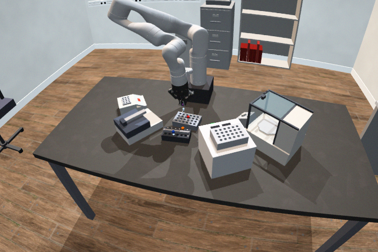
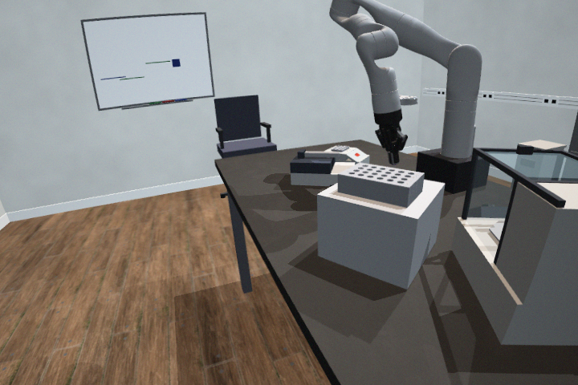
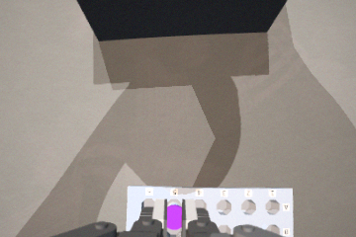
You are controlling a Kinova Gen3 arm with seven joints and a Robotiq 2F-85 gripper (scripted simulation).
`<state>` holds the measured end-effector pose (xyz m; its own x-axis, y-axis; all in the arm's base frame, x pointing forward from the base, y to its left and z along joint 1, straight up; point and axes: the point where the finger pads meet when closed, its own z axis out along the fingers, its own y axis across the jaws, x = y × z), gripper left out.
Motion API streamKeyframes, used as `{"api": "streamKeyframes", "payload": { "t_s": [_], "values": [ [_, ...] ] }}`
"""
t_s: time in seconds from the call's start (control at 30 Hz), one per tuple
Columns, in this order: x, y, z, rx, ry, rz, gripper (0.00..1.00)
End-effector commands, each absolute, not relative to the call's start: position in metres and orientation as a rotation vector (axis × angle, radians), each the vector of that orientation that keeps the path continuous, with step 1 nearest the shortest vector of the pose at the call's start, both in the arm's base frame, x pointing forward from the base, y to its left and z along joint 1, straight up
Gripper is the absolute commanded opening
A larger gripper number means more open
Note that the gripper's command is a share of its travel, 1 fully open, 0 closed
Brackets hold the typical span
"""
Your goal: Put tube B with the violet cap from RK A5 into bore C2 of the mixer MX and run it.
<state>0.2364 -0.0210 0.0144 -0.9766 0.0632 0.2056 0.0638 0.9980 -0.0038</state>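
I see the tube (image 3: 174, 217) with its violet cap between the two fingers of the gripper (image 3: 174, 224), and the gripper is clamped on it. In the wrist view I look almost straight down on the cap, so the long axis of the tube runs up and down, with the cap on top and the bottom end pointing down to the rack (image 3: 245, 197). I cannot see the body of the tube in this view, only the cap, which is bright violet and looks like a rounded oval.

In the top view the gripper (image 1: 181, 102) hangs above the far edge of the rack (image 1: 187, 120), with a small violet spot at its tips. Just under it there is a pale short piece of the tube (image 1: 183, 109), and it looks to be clear of the rack top, but it is too small for me to be sure.

The rack is pale grey with rows of round holes, and one red cap (image 1: 188, 116) stands in it. The mixer (image 1: 226, 145), a white box with a grey block of holes on top, stands on the dark surface (image 1: 76, 139), well apart from the gripper. In the exterior view the gripper (image 2: 392, 151) points downward behind the mixer (image 2: 380, 222).
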Motion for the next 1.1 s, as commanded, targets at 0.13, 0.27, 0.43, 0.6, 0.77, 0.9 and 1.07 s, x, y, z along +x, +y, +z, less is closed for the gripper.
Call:
{"api": "streamKeyframes", "payload": {
  "t_s": [0.13, 0.27, 0.43, 0.6, 0.77, 0.9, 1.07],
  "values": [
    [0.237, -0.021, 0.023, -0.094, -2.934, -0.004, 0.1],
    [0.237, -0.021, 0.028, -0.094, -2.934, -0.004, 0.1],
    [0.237, -0.021, 0.032, -0.094, -2.934, -0.004, 0.1],
    [0.242, -0.017, 0.032, -0.094, -2.934, -0.004, 0.1],
    [0.25, -0.012, 0.032, -0.094, -2.934, -0.004, 0.1],
    [0.262, -0.004, 0.032, -0.094, -2.934, -0.004, 0.1],
    [0.275, 0.005, 0.032, -0.094, -2.934, -0.004, 0.1]
  ]
}}
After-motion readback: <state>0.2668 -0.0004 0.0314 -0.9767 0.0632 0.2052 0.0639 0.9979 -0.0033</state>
